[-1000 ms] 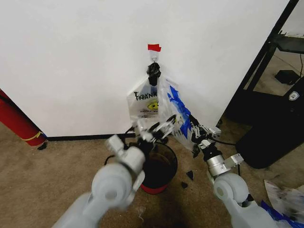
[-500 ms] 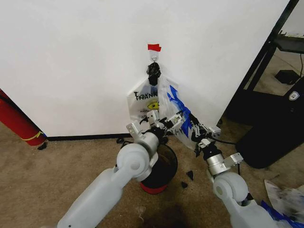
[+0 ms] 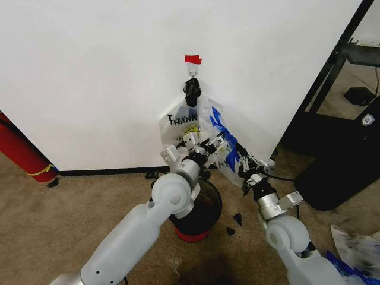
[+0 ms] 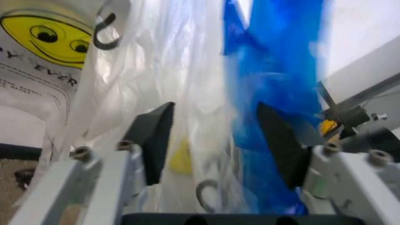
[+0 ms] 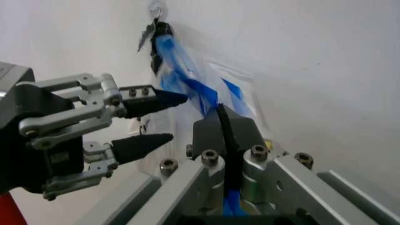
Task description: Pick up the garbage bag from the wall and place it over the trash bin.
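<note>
Mid-frame, garbage bag [image 3: 221, 138] lay between spread left gripper [image 4: 216, 140] jaws; right gripper [image 5: 224, 129] clamped its blue edge

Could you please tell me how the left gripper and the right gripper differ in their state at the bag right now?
The left gripper is open, its dark fingers spread on either side of the garbage bag's plastic; the right gripper is shut on the garbage bag's blue-printed edge. In the head view, the left gripper sits higher and nearer the wall, the right gripper lower. Both are at the same hanging bag above the trash bin.
</note>
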Controlling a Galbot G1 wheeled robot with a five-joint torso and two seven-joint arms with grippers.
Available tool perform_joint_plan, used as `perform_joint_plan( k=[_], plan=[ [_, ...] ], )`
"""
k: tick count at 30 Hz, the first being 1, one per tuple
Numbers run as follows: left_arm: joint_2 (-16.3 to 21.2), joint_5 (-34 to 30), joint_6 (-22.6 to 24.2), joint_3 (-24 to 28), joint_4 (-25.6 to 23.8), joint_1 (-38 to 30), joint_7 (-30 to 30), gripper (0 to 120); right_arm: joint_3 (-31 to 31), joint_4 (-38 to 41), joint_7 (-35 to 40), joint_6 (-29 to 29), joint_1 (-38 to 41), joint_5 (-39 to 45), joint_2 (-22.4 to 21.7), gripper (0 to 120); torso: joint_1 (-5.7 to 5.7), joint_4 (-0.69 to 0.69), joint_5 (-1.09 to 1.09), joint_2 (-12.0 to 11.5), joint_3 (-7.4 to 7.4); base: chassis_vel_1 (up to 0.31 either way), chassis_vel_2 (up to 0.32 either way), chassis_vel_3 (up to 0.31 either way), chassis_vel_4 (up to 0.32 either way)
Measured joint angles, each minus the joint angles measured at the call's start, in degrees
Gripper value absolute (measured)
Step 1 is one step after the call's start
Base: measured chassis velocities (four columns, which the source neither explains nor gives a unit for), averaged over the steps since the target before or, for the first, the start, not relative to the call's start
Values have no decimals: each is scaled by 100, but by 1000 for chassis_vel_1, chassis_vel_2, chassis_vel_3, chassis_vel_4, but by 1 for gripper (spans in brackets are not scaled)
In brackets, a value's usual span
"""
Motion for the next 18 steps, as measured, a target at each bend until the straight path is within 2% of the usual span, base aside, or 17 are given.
perform_joint_plan(
  k=[14,18],
  plan=[
    [-44,272,-140,110,82,-45,0,1,69,43,18,-36,-60,17,-5,0,0,-1,0,0,0,0,0,0,0],
    [21,290,-168,33,-71,-6,-15,0,80,38,26,-65,-48,54,-23,3,-1,0,0,0,0,0,0,0,0]
  ],
)
